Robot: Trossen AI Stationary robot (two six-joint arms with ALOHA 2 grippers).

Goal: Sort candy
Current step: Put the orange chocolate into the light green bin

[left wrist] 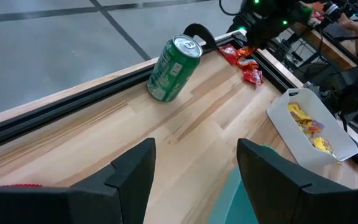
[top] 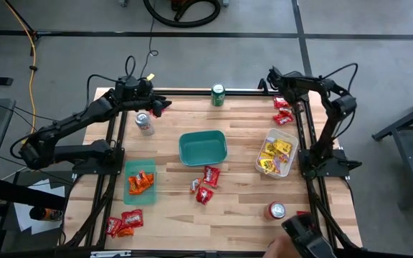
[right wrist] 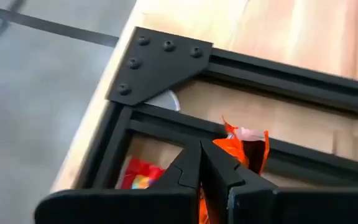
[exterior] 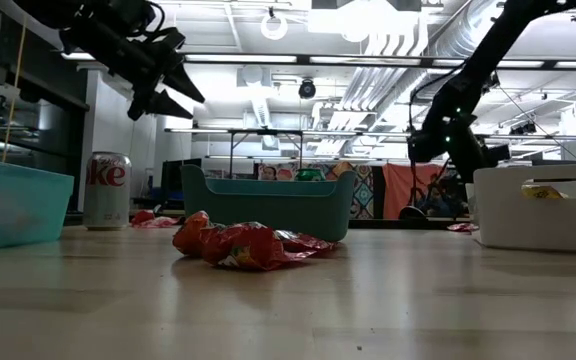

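Note:
Candy lies about the wooden table as small shiny packets: red ones (top: 206, 184) near the middle, red ones (top: 123, 222) at the near left, red ones (top: 283, 111) at the far right. Orange packets lie in the green bin (top: 130, 193), yellow ones in the white bin (top: 290, 168). My right gripper (top: 272, 77) (right wrist: 201, 146) hangs over the table's far right corner, shut on an orange candy packet (right wrist: 246, 149). My left gripper (top: 162, 107) (left wrist: 194, 168) hovers open above the far left, beside a silver can (top: 144, 122), holding nothing. My right gripper pinches the orange packet between its two shut fingers, slanting down from above. A crumpled end of the wrapper (right wrist: 238, 144) sticks out beside the fingertips, over the black frame rail (right wrist: 291, 81). An orange sliver shows farther back between the fingers. Whether the packet is clear of the rail, I cannot tell.
An empty teal bin (top: 203, 159) stands mid-table. A green can (top: 218, 94) stands at the far edge, a red can (top: 276, 210) at the near right. Black frame rails run along the table's edges. A red packet (right wrist: 138, 175) lies under the corner frame below my right gripper.

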